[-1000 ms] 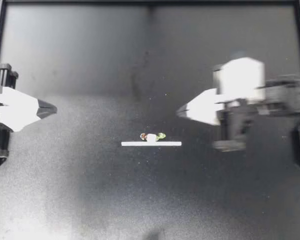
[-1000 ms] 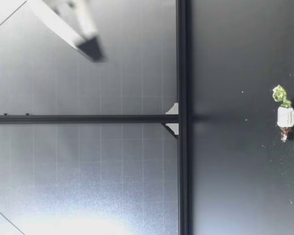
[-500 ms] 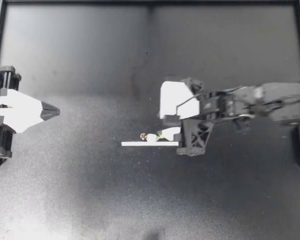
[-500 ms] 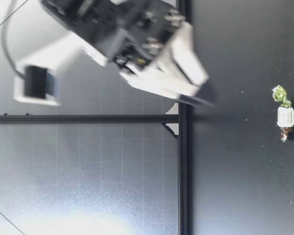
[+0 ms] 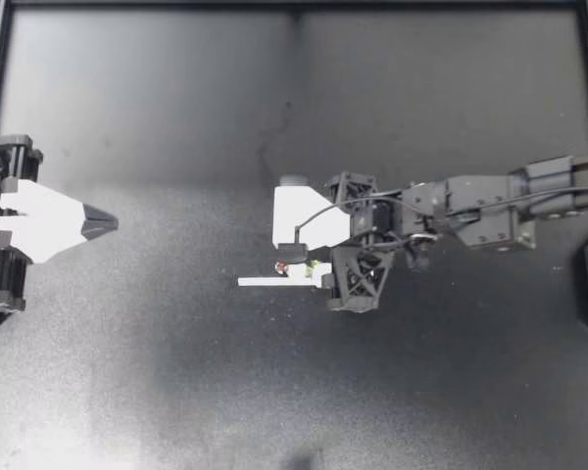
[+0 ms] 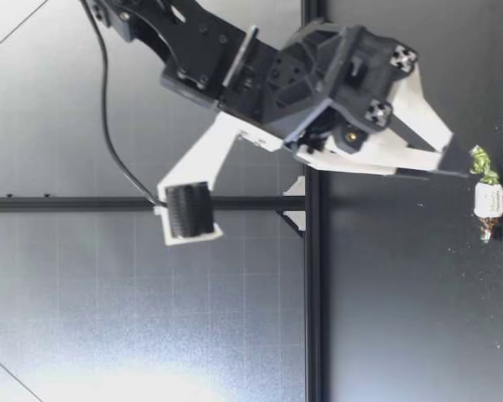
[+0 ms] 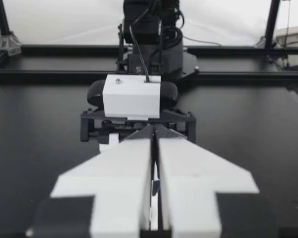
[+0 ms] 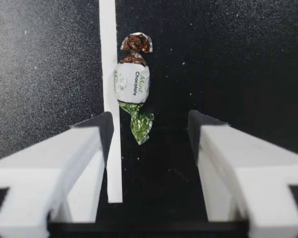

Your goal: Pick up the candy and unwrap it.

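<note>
Dark, matte table (image 5: 176, 392) fills the top view, bordered by a black frame rail (image 5: 294, 5) along its far edge and at both sides, with wide bare surface on every side of the middle. Near the centre lies a thin white strip (image 5: 265, 282), and the candy (image 5: 296, 267) rests just on its far side, lengthwise along it. My right gripper (image 5: 314, 262) reaches in from the right side and hangs at the candy's green end, over one end of the strip. The right wrist view shows the candy (image 8: 133, 82) with a brown twist pointing away, a white body against the strip's (image 8: 108, 74) edge, and a green twist pointing back between the tips of my right gripper (image 8: 149, 124). Its white fingers (image 8: 84, 144) are spread wide and touch nothing; one stands just beside the strip's end, the other well clear on bare table. From table height, my right gripper (image 6: 461, 163) slants down with its dark tip just above the green twist of the candy (image 6: 489, 199), which lies flat on the table. My left gripper (image 5: 106, 220) sits at the table's left edge, well apart from the candy. The left wrist view shows my left gripper's (image 7: 153, 131) fingers pressed together, holding nothing.
</note>
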Robot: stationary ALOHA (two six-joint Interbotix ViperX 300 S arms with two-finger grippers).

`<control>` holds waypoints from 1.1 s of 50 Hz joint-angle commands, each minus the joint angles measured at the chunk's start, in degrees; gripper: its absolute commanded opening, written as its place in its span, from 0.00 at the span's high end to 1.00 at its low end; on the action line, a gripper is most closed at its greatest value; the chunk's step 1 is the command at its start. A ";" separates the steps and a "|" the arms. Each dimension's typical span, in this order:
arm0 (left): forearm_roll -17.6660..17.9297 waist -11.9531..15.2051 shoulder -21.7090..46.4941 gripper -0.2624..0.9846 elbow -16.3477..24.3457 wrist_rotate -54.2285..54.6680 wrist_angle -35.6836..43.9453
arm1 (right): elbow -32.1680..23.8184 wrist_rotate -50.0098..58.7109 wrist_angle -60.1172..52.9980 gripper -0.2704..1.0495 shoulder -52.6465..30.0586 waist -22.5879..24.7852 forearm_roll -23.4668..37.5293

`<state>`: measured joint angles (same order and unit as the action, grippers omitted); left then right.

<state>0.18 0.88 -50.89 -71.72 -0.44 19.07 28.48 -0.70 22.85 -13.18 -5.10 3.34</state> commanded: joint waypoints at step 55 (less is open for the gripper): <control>0.09 0.18 2.55 0.89 0.18 -0.09 -1.41 | -3.25 0.26 5.36 0.95 0.88 -0.26 -0.26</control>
<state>0.18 0.88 -49.83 -72.25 -0.62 17.58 26.19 -0.53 28.30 -16.17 -5.10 3.16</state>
